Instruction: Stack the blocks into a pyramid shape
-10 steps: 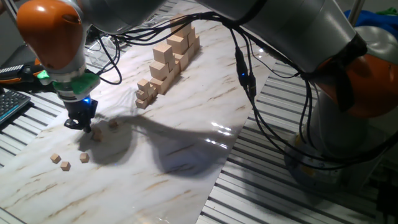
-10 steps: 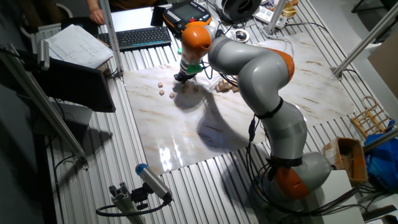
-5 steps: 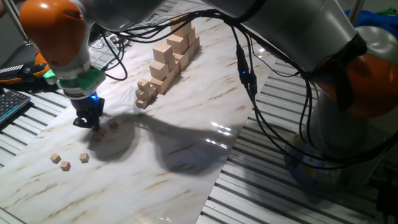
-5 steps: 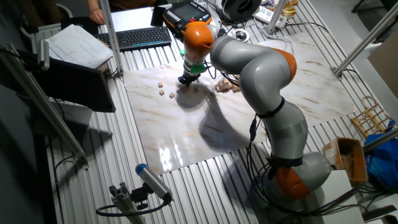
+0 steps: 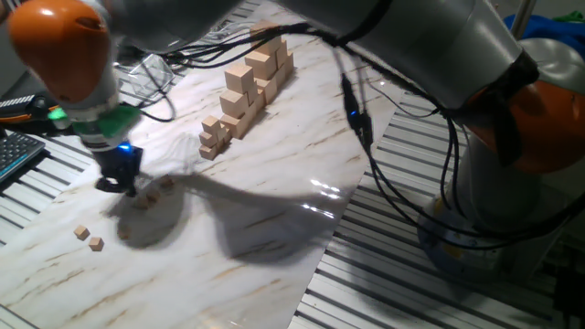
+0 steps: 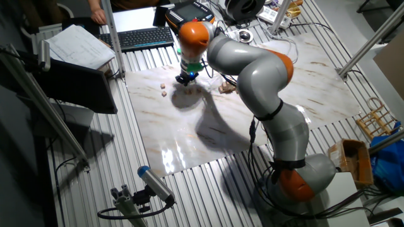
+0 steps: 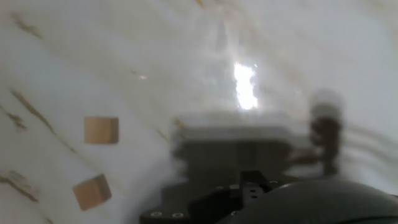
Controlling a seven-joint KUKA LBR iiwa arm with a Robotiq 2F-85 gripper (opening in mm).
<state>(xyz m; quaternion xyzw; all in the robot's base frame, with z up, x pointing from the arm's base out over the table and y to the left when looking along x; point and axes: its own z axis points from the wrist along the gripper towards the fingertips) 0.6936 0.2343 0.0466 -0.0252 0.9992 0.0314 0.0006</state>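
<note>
Several tiny tan blocks lie on the marble board's near-left part. Two blocks sit at the left, and two more lie just right of my gripper. The gripper hangs low over the board, blurred by motion. In the other fixed view the gripper stands between two blocks at the left and the blocks at the right. The hand view is smeared; two blocks show left of the gripper. I cannot tell how the jaws stand.
A stepped row of much bigger pale wooden cubes stands at the back of the marble board. Cables hang from the arm over the board. A keyboard lies past the left edge. Slatted metal table surrounds the board.
The gripper went a little right and back, then swung left again; it is now blurred by motion. The loose blocks at the far left have not moved.
</note>
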